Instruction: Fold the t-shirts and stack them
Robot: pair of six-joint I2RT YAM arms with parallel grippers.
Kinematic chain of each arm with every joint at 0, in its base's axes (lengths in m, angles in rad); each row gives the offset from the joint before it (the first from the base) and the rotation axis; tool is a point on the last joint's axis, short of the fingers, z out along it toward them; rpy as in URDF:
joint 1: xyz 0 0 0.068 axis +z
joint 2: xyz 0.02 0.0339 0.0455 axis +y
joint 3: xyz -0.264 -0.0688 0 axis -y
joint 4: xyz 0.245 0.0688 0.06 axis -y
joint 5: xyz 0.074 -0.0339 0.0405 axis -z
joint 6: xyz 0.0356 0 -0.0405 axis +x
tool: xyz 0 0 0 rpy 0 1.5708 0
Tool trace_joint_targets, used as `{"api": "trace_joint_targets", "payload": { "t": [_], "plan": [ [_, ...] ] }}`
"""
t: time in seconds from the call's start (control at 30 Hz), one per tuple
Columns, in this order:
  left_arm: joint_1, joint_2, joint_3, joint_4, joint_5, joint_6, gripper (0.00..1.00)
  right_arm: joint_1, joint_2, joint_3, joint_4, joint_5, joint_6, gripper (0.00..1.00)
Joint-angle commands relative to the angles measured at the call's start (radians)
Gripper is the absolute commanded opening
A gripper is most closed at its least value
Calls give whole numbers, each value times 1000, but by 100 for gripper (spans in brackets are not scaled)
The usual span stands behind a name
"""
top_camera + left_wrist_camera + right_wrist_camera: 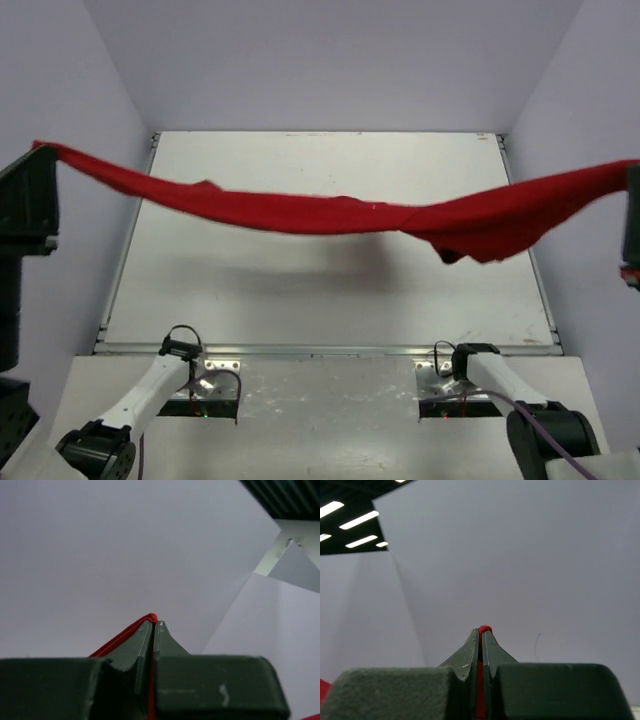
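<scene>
The deep-red t-shirt (pixel 330 213) hangs stretched in the air across the whole width of the top view, sagging in the middle above the white table (pixel 330 290). My left gripper (pixel 40 152) is raised at the far left and shut on the shirt's left end. My right gripper (pixel 632 168) is raised at the far right edge and shut on the right end. In the left wrist view the fingers (pixel 154 630) pinch a red cloth edge (pixel 151 617). In the right wrist view the fingers (pixel 480 636) pinch a red fold (pixel 485 628).
Lilac walls close in the table on the left, back and right. The two arm bases (pixel 200 385) (pixel 455 385) sit on the near edge. The shirt's shadow (pixel 300 262) falls on the table's middle.
</scene>
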Motion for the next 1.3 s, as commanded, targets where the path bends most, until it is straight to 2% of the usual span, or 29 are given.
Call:
{"api": "trace_joint_targets", "payload": {
  "t": [0.0, 0.03, 0.17, 0.3, 0.33, 0.37, 0.4, 0.43, 0.47, 0.53, 0.57, 0.6, 0.67, 0.73, 0.8, 0.87, 0.9, 0.97, 1.0, 1.03, 1.1, 1.13, 1.27],
  "plan": [
    [2, 27, 3, -114, 62, -10, 0, 257, 2, -66, 18, 324, -82, 1],
    [5, 23, -6, -115, 77, -14, 0, 370, -26, -89, 52, 417, -102, 1],
    [7, 1, -128, -35, 89, -36, 0, 573, 4, -25, 78, 525, -213, 1],
    [7, -1, -240, 19, 89, -62, 0, 757, 63, -155, 144, 694, -344, 1],
    [7, 3, -270, 31, 89, -73, 0, 876, 84, -183, 164, 756, -385, 1],
    [7, 6, -328, 49, 89, -79, 1, 946, 104, -213, 255, 924, -513, 1],
    [7, 21, -355, 54, 88, -85, 0, 1029, 130, -297, 329, 1018, -615, 1],
    [7, 32, -386, 62, 73, -96, 0, 1175, 127, -362, 455, 1097, -720, 1],
    [7, 44, -449, 79, 59, -105, 0, 1228, 118, -496, 805, 1192, -998, 1],
    [7, 96, -544, 111, 25, -137, 0, 1339, 126, -524, 1074, 1216, -1231, 1],
    [7, 113, -576, 163, 22, -154, 0, 1379, 139, -511, 1306, 1223, -1445, 1],
    [7, 142, -607, 198, 26, -168, 0, 1466, 179, -452, 1368, 1234, -1532, 1],
    [5, 154, -702, 293, 19, -203, 0, 1505, 215, -392, 1277, 1240, -1519, 1],
    [5, 153, -759, 356, 8, -208, 0, 1505, 241, -439, 1374, 1285, -1568, 1],
    [5, 136, -771, 376, -15, -197, 0, 1505, 212, -616, 1517, 1295, -1605, 1],
    [5, 110, -773, 381, -48, -163, 0, 1497, 134, -800, 1573, 1273, -1529, 1],
    [5, 108, -770, 379, -52, -134, 0, 1471, 117, -829, 1503, 1260, -1452, 1],
    [5, 139, -736, 349, -68, -114, 0, 1322, 149, -809, 1041, 1216, -1076, 1],
    [5, 151, -718, 340, -72, -106, 0, 1105, 184, -760, 794, 1156, -667, 1],
    [5, 164, -713, 332, -73, -103, 0, 978, 262, -698, 470, 969, -527, 1],
    [5, 176, -719, 329, -85, -97, 0, 771, 288, -741, 417, 876, -365, 1],
    [5, 182, -713, 315, -122, -93, 0, 659, 275, -791, 408, 758, -323, 1],
    [7, 185, -696, 228, -219, -86, 0, 418, 209, -845, 382, 662, -255, 1]
  ]
}}
